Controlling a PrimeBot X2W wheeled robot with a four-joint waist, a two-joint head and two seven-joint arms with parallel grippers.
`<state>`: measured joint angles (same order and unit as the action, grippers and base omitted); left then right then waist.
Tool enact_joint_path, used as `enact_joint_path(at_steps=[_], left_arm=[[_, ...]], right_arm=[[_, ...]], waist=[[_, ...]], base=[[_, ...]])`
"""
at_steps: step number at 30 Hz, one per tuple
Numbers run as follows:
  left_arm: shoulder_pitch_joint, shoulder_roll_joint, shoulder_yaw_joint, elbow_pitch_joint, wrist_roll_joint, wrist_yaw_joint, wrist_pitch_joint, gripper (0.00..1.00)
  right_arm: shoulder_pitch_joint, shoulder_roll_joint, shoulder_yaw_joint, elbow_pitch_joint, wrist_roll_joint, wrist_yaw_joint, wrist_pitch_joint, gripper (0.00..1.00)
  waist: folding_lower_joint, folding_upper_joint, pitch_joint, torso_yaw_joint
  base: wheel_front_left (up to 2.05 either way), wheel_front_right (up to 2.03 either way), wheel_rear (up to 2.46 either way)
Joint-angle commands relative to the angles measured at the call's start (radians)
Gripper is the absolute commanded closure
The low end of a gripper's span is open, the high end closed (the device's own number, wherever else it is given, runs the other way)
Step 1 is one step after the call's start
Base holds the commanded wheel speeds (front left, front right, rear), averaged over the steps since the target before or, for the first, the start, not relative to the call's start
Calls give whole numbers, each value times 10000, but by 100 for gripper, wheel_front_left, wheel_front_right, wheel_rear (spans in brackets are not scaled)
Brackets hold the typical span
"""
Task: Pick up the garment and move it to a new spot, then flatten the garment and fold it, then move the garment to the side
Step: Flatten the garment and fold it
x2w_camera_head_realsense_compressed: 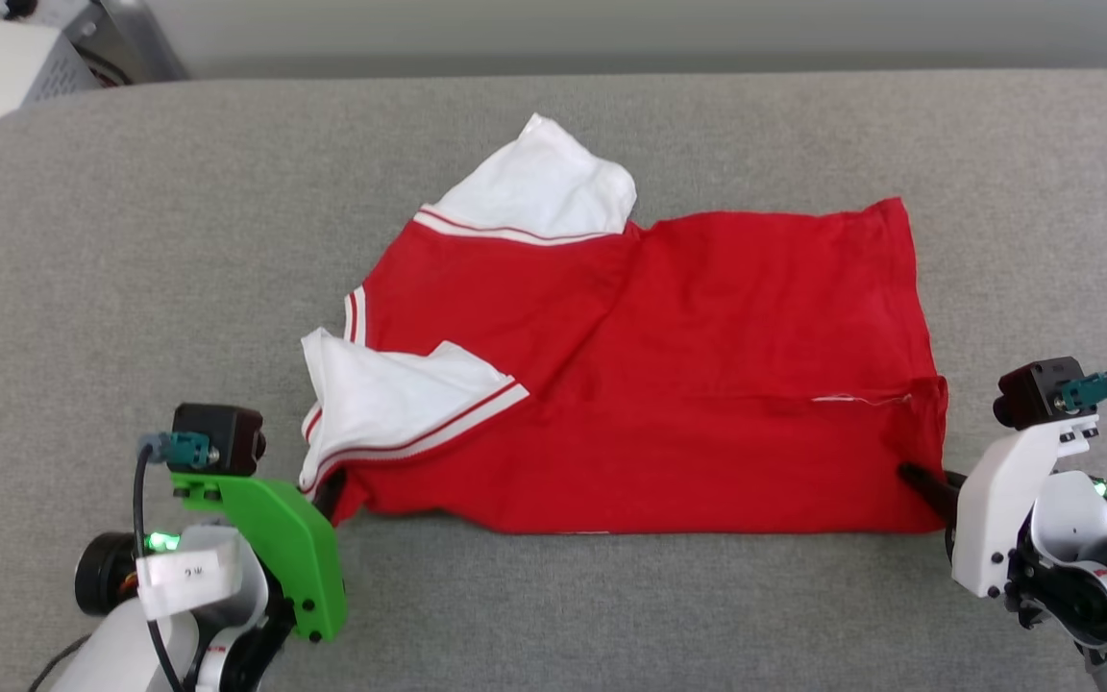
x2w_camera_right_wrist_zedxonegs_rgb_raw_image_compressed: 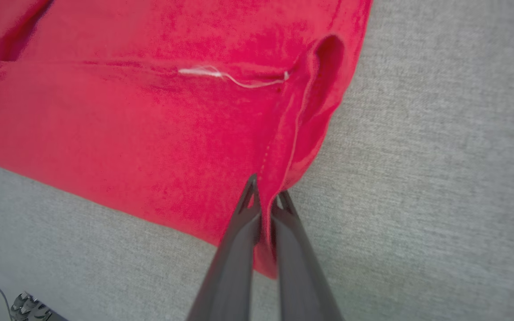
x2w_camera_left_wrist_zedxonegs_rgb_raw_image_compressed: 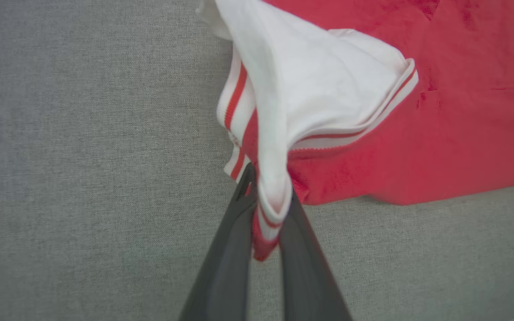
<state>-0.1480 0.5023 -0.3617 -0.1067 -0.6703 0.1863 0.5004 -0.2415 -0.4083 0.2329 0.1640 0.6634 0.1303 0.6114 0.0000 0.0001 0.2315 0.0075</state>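
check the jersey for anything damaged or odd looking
Yes. A loose white thread trails off the seam near the jersey's hem corner, on the robot's right, like stitching coming undone. The near white sleeve is also crumpled and flopped over the red body instead of lying flat.

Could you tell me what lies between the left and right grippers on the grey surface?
In the head view, the jersey spans that stretch: the left gripper pinches its sleeve corner, the right gripper its hem corner.
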Motion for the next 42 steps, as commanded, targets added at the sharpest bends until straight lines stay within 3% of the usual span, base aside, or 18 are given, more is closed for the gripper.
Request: enact_joint_path(at_steps=[1,14,19,24,25,26,27,35,42], left_arm=[[268,59,20,-74,-83,42,-91,100],[2217,684,362,-999,-645,587,438,100],[3040,355,358,-737,-1114,721,351,100],[2915,-136,248,178,-1396,431,20,100],[2842,-211,224,374,-1437,373,-8,100],[2766,-264,152,593,-1495,275,47,67],[2683,-309,147,719,-1518,210,3,0],[2101,-364,388,1100,-1203,3,-911,0],[1648,-489,616,813,-363,174,-2435,0]], right_arm=[[213,-58,-5,-146,-11,4,-46,100],[2472,155,-824,-1533,-286,4,713,100],[3447,722,-1156,-1765,-494,4,945,100],[3794,1253,-1403,-1379,-694,4,617,100],[3807,1347,-1465,-1304,-672,4,504,59],[3828,1368,-1462,-1198,-735,4,441,0],[3823,1396,-1456,-1161,-734,4,346,0],[3760,1738,-1907,-1446,-1272,4,-1789,0],[3682,2367,-2475,-2225,-2623,4,-3805,0]], waist=[[0,-1,-561,37],[0,-1,-1854,149],[0,-1,-1858,64],[0,-1,-1666,14],[0,-1,-1650,4],[0,-1,-1634,-16],[0,-1,-1626,-29],[0,-1,-1819,-69],[0,-1,-1983,-180]], base=[[0,0,0],[0,0,0],[0,0,0],[0,0,0],[0,0,0],[0,0,0],[0,0,0],[0,0,0],[0,0,0]])
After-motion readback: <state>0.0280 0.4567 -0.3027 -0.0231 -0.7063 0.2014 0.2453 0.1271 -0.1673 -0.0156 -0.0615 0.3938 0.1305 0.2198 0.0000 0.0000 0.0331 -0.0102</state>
